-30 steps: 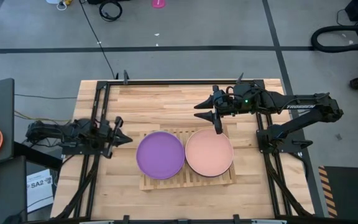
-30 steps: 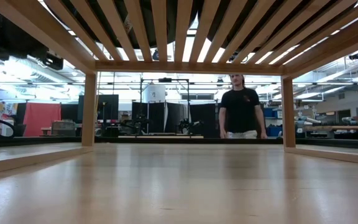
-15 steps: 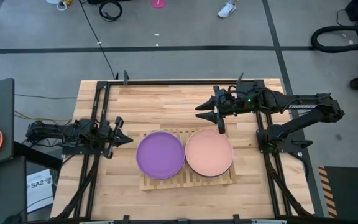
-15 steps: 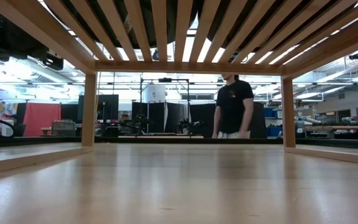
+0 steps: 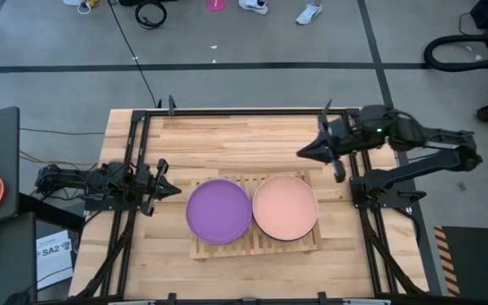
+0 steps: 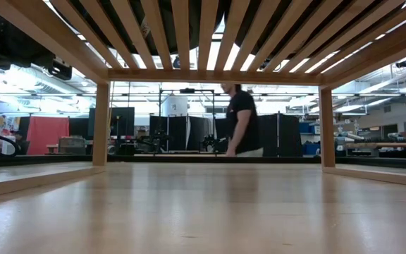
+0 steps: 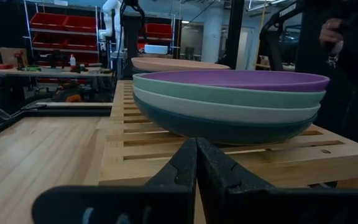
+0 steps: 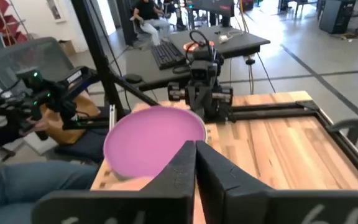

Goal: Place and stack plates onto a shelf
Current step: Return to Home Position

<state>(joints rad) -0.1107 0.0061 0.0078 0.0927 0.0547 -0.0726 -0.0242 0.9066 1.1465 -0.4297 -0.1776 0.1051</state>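
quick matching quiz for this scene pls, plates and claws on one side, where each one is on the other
Things:
1. purple plate
2. salmon pink plate
3. left claw
4. right claw

Places:
A. over the far right part of the table, clear of the shelf
B. top of the stack on the shelf's left half
C. just left of the shelf, near the table's left edge
D. on the shelf's right half

Pairs: 1-B, 2-D, 3-C, 4-A
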